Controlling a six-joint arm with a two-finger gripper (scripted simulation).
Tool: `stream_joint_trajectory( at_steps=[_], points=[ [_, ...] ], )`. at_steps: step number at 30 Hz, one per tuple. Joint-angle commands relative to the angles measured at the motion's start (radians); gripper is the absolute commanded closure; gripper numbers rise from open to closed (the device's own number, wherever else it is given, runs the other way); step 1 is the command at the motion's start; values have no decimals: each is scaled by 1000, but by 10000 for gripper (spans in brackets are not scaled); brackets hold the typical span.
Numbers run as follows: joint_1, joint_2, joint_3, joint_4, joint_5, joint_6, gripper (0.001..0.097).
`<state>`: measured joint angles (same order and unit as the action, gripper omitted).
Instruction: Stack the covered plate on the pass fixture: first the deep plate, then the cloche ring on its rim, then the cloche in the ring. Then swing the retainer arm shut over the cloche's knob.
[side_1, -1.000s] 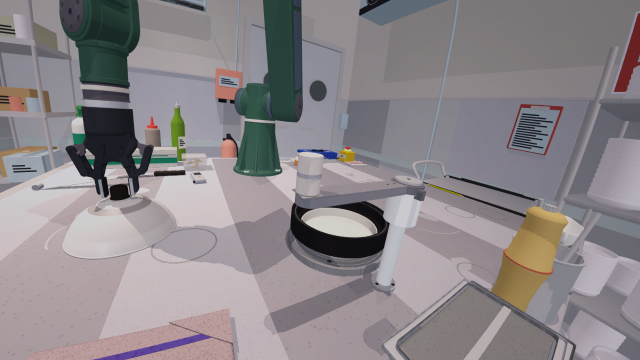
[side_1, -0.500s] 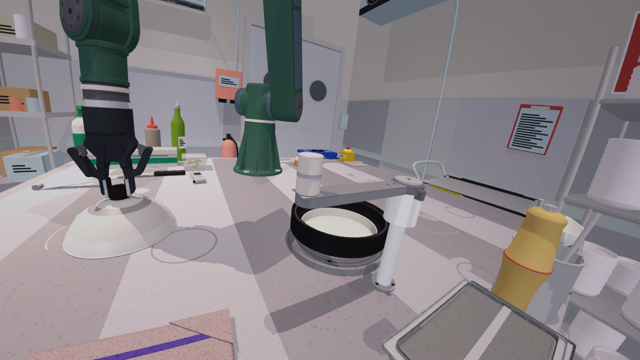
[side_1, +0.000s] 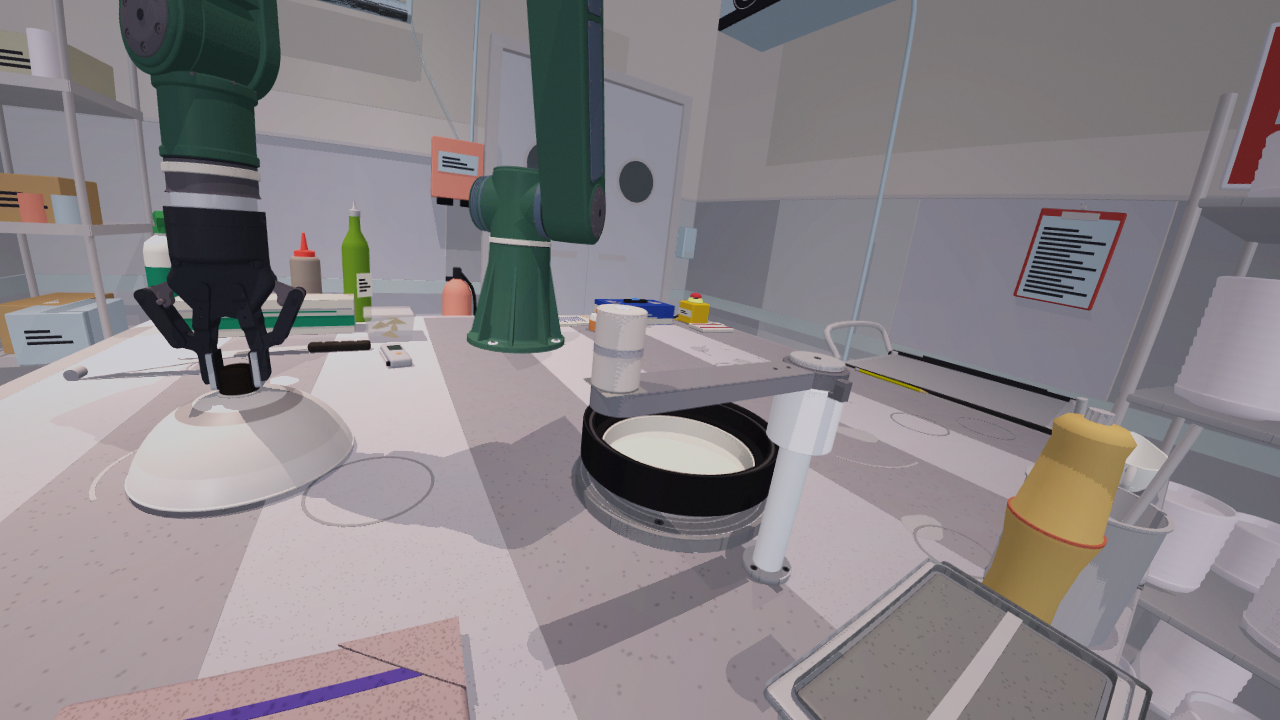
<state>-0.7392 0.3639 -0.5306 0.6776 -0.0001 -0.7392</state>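
Observation:
The white cloche [side_1: 238,452] rests dome-up on the table at the left, with a black knob [side_1: 235,379] on its top. At the table's centre the white deep plate [side_1: 678,446] sits on the pass fixture [side_1: 667,519] with the black cloche ring [side_1: 678,457] around its rim. The grey retainer arm [side_1: 716,381] reaches from its white post [side_1: 792,470] along the back edge of the ring, and a white cylinder stands at its free end. My gripper [side_1: 234,369] stands straight above the cloche, closed around the knob.
Behind the cloche are bottles [side_1: 355,260], a box and a black-handled tool [side_1: 336,346]. The arm's green base [side_1: 515,295] stands behind the fixture. A yellow bottle [side_1: 1056,515], a tray [side_1: 958,658] and stacked white dishes crowd the right. A flat pink board lies at the near edge.

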Motion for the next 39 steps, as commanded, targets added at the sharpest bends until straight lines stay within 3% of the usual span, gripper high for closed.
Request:
stream_joint_trajectory(
  at_steps=[1, 22, 39],
  points=[
    [0, -3, 3, 3, 0, 0, 901],
    [0, -34, 21, 50, 0, 0, 901],
    [0, -154, 126, 275, 0, 0, 901]
  ],
)
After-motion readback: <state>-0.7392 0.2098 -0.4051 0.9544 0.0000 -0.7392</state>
